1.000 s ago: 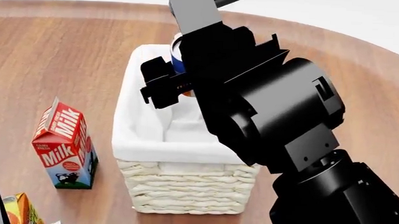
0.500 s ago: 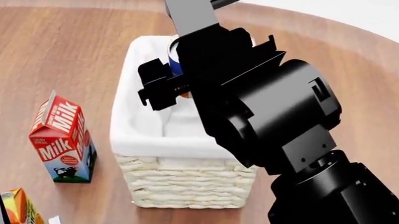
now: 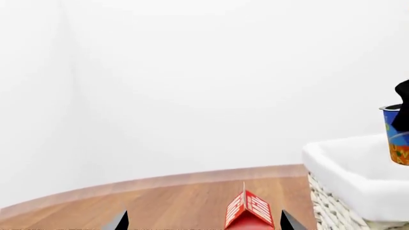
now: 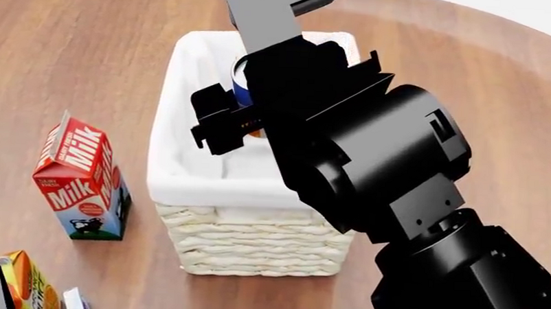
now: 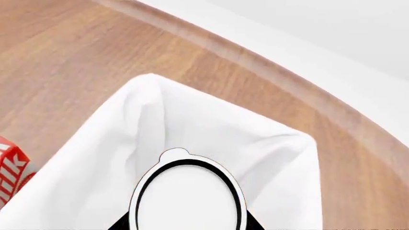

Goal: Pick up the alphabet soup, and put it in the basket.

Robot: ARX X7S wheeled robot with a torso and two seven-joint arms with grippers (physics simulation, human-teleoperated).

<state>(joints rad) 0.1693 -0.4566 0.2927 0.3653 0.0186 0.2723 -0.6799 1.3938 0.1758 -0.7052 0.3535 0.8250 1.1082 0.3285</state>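
Soup can (image 5: 187,199) sits upright w/ its top above the basket (image 4: 254,246) rim, gripped by right gripper (image 4: 244,112); milk carton (image 4: 80,182) stands beside basket on table (image 4: 77,58); left gripper (image 3: 203,224) fingertips apart, nothing btwn them.

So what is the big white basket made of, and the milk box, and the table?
The basket looks like cream woven wicker: braided rows show on its wall, and a soft white cloth lining folds over the rim. The milk carton seems to be printed cardboard with a folded gable top. The table looks like smooth brown wood with grain streaks.
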